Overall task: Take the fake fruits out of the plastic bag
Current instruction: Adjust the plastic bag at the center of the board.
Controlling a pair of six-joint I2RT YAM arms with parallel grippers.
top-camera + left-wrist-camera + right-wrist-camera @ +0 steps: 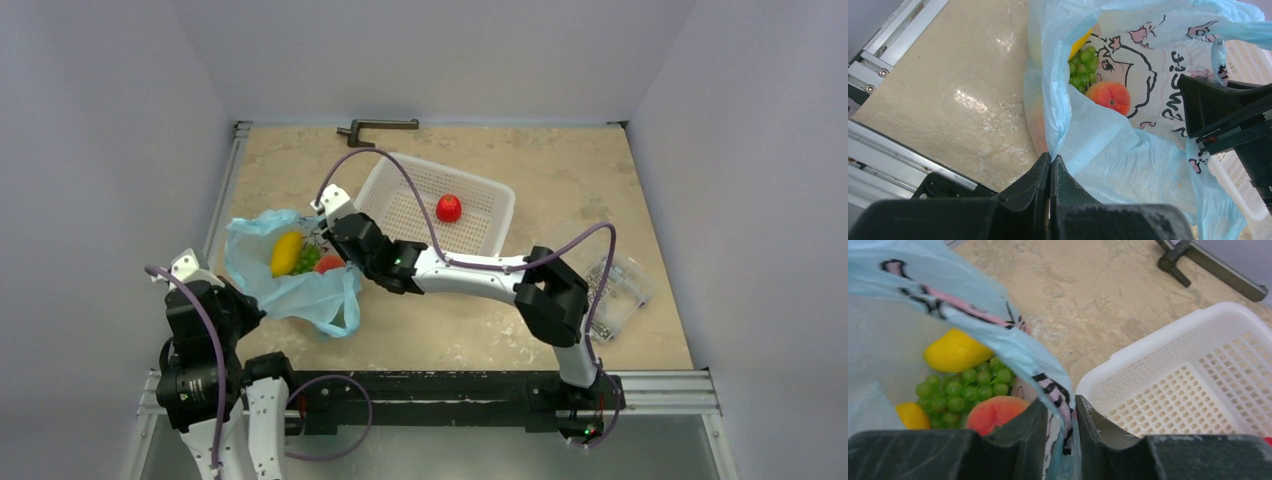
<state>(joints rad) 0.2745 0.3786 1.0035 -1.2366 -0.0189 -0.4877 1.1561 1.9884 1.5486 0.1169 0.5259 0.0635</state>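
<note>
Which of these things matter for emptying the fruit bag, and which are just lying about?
Part of the job: plastic bag, yellow fruit, grape bunch, peach, left claw and right claw pinching the bag.
Just lying about: white basket, red fruit inside it, clear box, dark handle.

Top camera high, looking down; wrist cameras close, both facing plastic bag [1108,155].

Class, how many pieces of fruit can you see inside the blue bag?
4, in the right wrist view: a yellow fruit uppermost, a green grape bunch below it, a peach at the bottom, a second yellow fruit lower left. Others may be hidden.
</note>
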